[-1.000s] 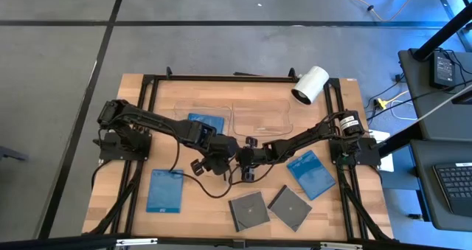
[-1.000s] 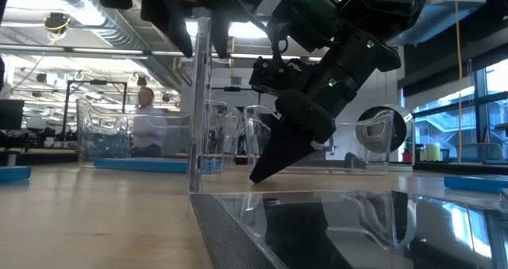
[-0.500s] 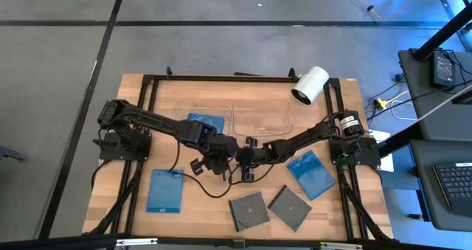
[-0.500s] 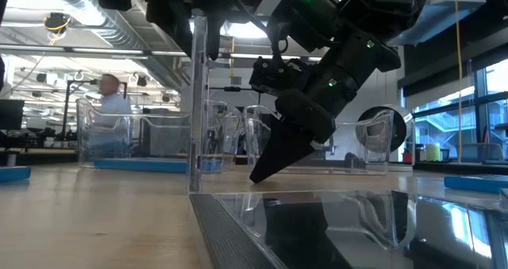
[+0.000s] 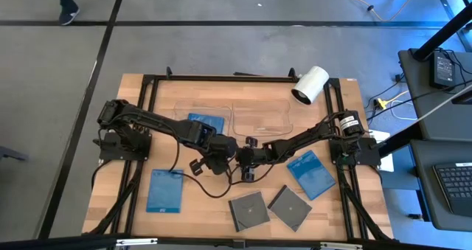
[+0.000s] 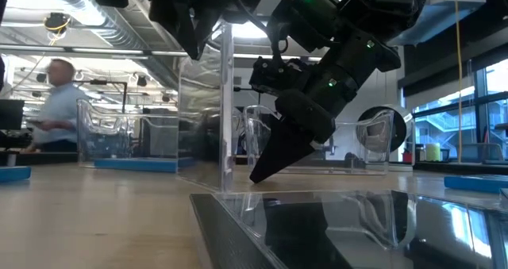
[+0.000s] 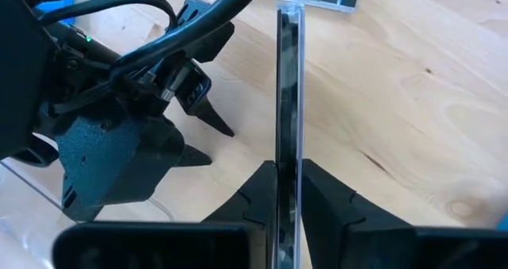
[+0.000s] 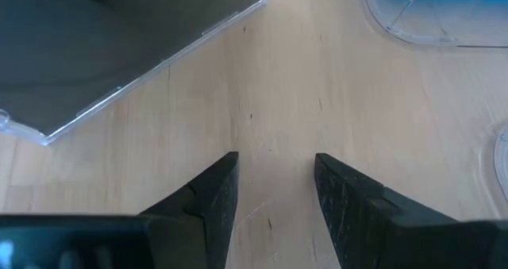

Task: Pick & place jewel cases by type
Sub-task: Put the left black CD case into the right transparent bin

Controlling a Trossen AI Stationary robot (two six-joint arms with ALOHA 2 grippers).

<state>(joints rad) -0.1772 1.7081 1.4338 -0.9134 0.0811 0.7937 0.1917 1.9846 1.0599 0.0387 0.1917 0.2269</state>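
Note:
A clear-and-dark jewel case stands upright on edge at the table's middle, and my left gripper is shut on it from above. In the low view this case shows as a clear upright pane. Just to its right my right gripper stands open, tips down near the table, with nothing between its fingers. Two dark cases lie flat near the front edge. Blue cases lie flat at front left, right, and in a far clear tray. My left gripper pinches the upright case's top edge between its two fingers, one on each flat face. The fingers point down from above. The case hangs straight down below them, its lower edge at the table; whether it rests there I cannot tell.
Two clear shallow trays sit side by side at the table's far middle. A white cylinder lies on its side at the far right corner. My two grippers are close together at the table's middle. A person walks in the room beyond.
My left gripper's fingers have closed in on the upright case and taken hold of its top edge. The case has shifted a little toward the table's right and turned slightly about its upright axis, showing more of its face in the low view.

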